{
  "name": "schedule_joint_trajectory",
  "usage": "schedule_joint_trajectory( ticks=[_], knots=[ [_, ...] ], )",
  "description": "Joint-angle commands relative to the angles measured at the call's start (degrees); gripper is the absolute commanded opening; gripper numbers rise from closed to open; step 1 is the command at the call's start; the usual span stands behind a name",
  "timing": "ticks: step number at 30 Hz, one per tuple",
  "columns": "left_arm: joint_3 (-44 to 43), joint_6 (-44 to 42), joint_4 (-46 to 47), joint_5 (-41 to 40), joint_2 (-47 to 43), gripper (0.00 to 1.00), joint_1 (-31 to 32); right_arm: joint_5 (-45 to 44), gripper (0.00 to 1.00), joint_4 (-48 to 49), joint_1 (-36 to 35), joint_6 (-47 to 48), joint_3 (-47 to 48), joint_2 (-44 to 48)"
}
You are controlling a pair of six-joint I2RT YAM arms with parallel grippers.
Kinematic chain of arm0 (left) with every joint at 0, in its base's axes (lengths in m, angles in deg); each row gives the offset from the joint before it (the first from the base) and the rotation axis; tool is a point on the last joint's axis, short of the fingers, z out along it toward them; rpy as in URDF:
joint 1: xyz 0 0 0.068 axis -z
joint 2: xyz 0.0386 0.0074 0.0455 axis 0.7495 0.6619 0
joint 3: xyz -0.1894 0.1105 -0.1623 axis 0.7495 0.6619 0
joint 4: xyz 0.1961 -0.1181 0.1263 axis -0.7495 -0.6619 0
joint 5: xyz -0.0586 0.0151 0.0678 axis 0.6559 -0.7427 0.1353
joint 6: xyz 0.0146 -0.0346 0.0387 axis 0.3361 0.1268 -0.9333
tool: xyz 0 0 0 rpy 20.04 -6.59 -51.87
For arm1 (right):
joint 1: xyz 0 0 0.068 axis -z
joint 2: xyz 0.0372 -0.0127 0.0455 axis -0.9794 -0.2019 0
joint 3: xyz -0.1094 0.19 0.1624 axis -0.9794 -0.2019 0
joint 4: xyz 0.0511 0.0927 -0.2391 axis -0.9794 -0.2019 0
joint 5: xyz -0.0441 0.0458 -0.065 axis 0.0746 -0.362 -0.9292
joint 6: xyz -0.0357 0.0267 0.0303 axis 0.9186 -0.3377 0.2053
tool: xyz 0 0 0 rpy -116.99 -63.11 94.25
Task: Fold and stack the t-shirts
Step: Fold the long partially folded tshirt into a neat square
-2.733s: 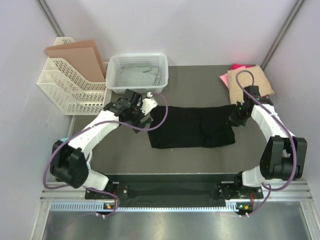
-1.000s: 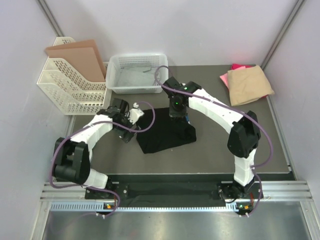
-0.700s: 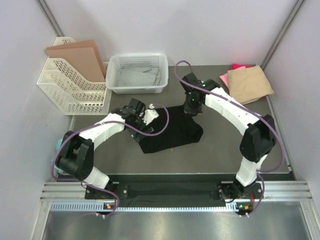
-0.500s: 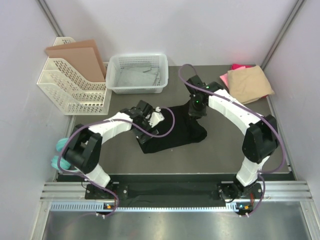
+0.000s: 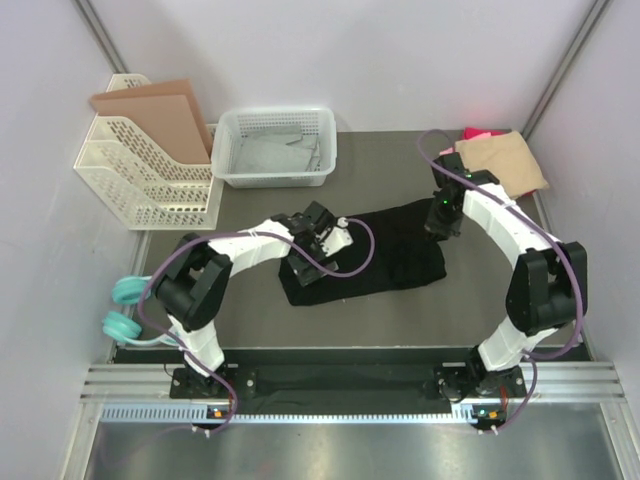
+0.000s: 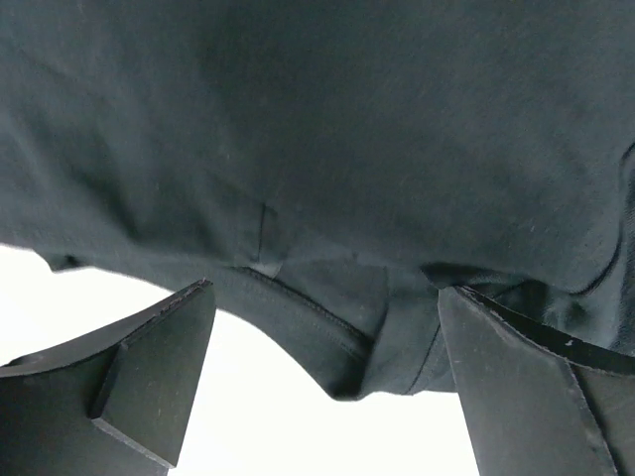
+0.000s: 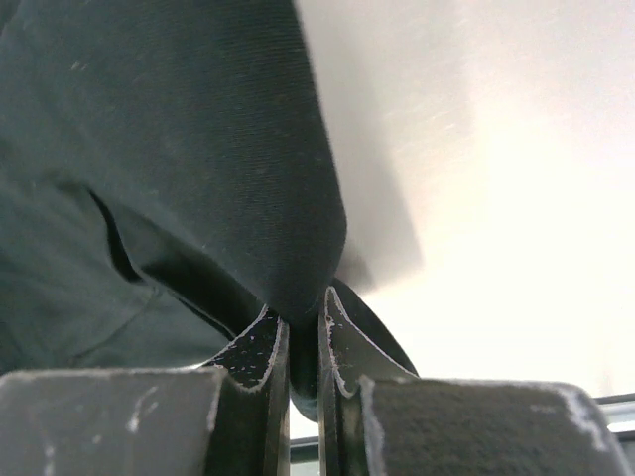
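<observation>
black t-shirt (image 5: pixel 400 262) centre, tan t-shirt (image 5: pixel 510 162) far right — basket (image 5: pixel 272 178) behind

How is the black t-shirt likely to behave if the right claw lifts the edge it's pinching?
Probably floppy: the black t-shirt lies creased and doubled, and folds over the shut right claw. It looks light, so one thin pinch likely carries it, though it would drape and may drag unevenly.

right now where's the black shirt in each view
Top: the black shirt lies in the middle, with the left pincer at its left end and the right pincer at its right edge.
Left wrist: it fills the upper picture, its hem between the open left pincer.
Right wrist: left and centre, a fold pinched in the shut right pincer.
Shared landmark: the right pincer's pinch on the shirt's edge.
</observation>
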Motion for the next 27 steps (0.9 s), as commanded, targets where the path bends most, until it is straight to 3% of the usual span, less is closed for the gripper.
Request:
schedule_joint_trajectory(
  ticks=[1,7,14,20,27],
  knots=[
    [-2.7,2.7,1.4,2.2,2.9,0.99,5.6,-1.3,0.0,1.0,6.0,3.4,1.2,2.4],
    [-5.4,4.2,-0.9,4.1,3.0,0.99,9.0,-3.8,0.0,0.5,12.2,5.9,1.5,1.0],
    [-6.0,3.6,-1.5,1.8,-3.5,0.99,8.3,-6.8,0.0,-1.6,12.9,6.9,4.5,0.6],
    [-7.4,1.0,-5.1,6.4,-16.6,0.99,-7.2,-7.7,0.0,-5.6,3.8,5.8,11.1,1.0],
    [2.7,-4.0,-7.7,8.6,-29.4,0.99,-22.3,-11.8,0.0,-10.0,-8.0,2.9,18.2,-2.2]
  ],
)
